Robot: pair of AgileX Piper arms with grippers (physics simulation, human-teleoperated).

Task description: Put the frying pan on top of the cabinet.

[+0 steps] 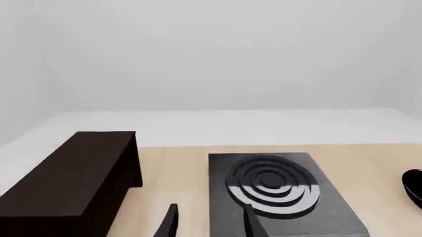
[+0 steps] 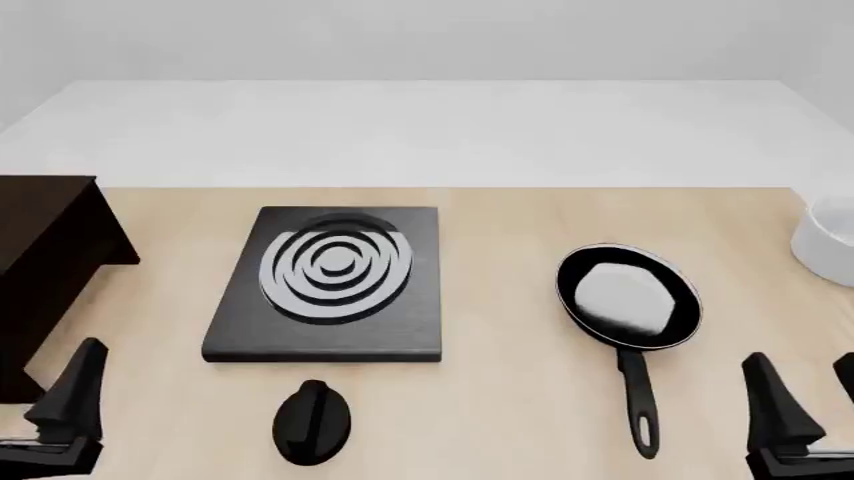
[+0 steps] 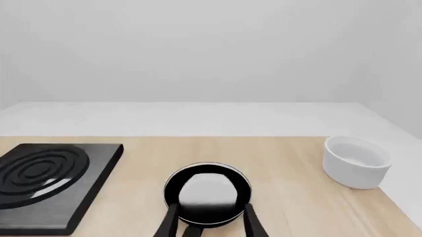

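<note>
The frying pan [image 2: 627, 296] lies on the table right of centre, black with a glossy grey-white inside, its long handle [image 2: 639, 405] pointing toward the near edge. In the right wrist view the pan [image 3: 206, 192] sits just ahead of my right gripper [image 3: 211, 223], which is open and holds nothing. The cabinet [image 2: 40, 250], a dark brown box with a flat top, stands at the far left. My left gripper [image 1: 209, 222] is open near the table's front left, beside the cabinet [image 1: 72, 173] and short of the stove plate.
A flat black stove plate [image 2: 334, 285] with grey rings lies between the cabinet and the pan. A small black oval knob-like object [image 2: 311, 422] rests in front of it. A white bowl [image 2: 827, 235] stands at the right edge.
</note>
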